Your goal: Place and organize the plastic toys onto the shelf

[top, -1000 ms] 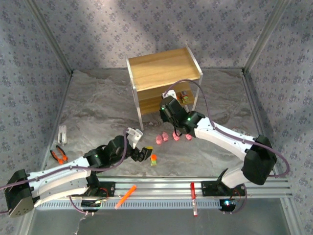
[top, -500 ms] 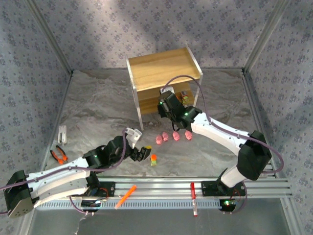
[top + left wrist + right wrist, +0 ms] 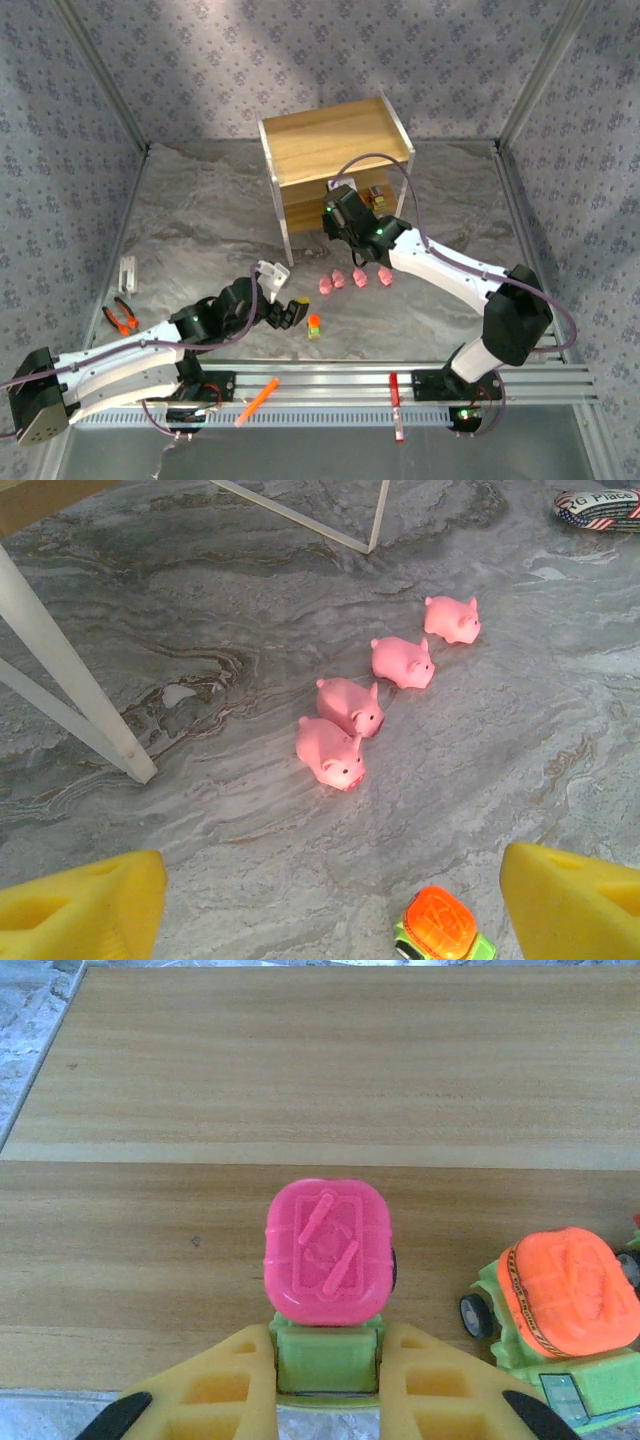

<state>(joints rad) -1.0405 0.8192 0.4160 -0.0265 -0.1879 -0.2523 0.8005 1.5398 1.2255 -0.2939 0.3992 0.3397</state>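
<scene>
The shelf (image 3: 335, 140) stands at the back of the table. My right gripper (image 3: 336, 208) reaches in at its lower board (image 3: 300, 1080), shut on the green body of a magenta-topped toy (image 3: 328, 1250). An orange-topped green toy (image 3: 565, 1295) stands on that board just to the right. Four pink pigs (image 3: 331, 752) (image 3: 350, 705) (image 3: 403, 661) (image 3: 453, 618) lie in a row on the table in front of the shelf (image 3: 355, 279). My left gripper (image 3: 330, 910) hangs open low over the table, its yellow fingers (image 3: 80, 905) wide apart, and another orange-topped toy (image 3: 443, 927) sits near the right finger.
Orange-handled pliers (image 3: 121, 318) and a small white part (image 3: 128, 270) lie at the left. An orange marker (image 3: 257, 401) and a red marker (image 3: 395, 395) rest on the front rail. The shelf's white leg (image 3: 75, 690) stands close on the left of the left wrist view.
My right gripper has moved the magenta-topped toy only slightly at the lower shelf board. The left gripper has hardly moved.
</scene>
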